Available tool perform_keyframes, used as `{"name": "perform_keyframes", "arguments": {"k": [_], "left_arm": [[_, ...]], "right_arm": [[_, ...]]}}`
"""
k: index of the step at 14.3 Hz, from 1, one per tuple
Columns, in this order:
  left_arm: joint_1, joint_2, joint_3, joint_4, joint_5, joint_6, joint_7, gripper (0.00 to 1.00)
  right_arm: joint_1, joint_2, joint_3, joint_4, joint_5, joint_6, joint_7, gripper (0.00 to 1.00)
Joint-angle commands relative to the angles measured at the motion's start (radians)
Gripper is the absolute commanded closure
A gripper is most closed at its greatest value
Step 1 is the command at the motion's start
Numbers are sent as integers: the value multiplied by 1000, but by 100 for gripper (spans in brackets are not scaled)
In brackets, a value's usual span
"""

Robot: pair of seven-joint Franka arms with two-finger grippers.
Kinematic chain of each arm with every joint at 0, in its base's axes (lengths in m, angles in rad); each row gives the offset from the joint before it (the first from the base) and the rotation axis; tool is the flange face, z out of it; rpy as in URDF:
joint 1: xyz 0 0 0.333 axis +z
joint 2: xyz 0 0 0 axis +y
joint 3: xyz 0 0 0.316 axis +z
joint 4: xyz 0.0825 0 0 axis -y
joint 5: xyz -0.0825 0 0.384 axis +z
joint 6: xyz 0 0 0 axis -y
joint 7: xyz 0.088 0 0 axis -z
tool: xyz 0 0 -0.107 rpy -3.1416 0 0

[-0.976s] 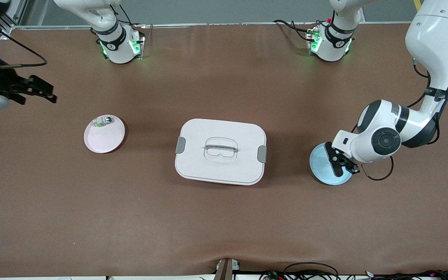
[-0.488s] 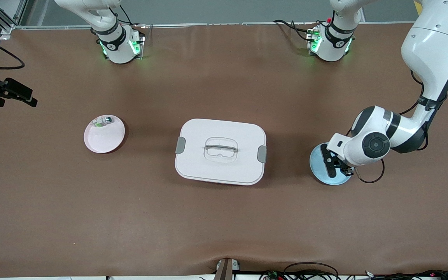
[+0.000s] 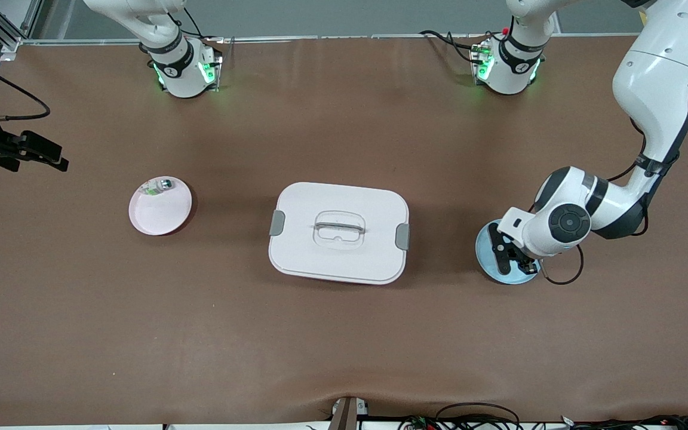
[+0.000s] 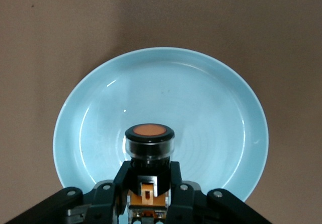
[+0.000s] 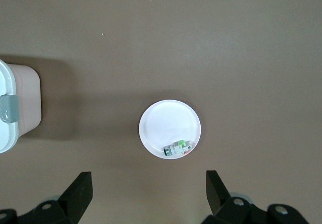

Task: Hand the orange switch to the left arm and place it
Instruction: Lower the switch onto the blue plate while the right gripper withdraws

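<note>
My left gripper (image 3: 514, 258) is low over the light blue plate (image 3: 490, 255) at the left arm's end of the table. In the left wrist view its fingers (image 4: 121, 179) are shut on the orange switch (image 4: 149, 144), a black cylinder with a round orange cap, held over the plate (image 4: 206, 108). I cannot tell whether the switch touches the plate. The switch is hidden in the front view. The white box (image 3: 339, 233) stands mid-table between the two plates. My right gripper (image 3: 51, 156) is open and empty, high over the right arm's end of the table (image 5: 148, 189).
A pale pink plate (image 3: 159, 210) lies toward the right arm's end and holds a tiny silver-and-green part (image 3: 159, 186); both show in the right wrist view, plate (image 5: 166, 121) and part (image 5: 178, 148). A box corner (image 5: 15, 108) also shows there.
My left gripper with the switch has shifted toward the box and down over the blue plate. My right gripper drifted toward the table's end, then a little back.
</note>
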Motion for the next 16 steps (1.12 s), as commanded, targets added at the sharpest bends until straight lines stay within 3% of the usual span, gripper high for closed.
{"name": "perform_keyframes", "arguments": {"k": [1,8,9,10,16], "left_arm": [[13,9,-7,-1,27,13,11,100],[-7,18,-7,-31,99,25,-26,97],[-2,17,-7,-32,105,23,-35,70],[-2,12,-7,-31,105,22,-43,1],[4,-124,-49,-23,50,-33,-159,0]], "right_arm": [[-12,13,9,30,-2,-11,-11,0],[-76,11,38,3,-1,29,-11,0],[-81,10,42,-6,-1,40,-11,0],[-82,8,42,-6,-1,44,-11,0],[-82,-28,40,-78,-16,133,-13,0]]}}
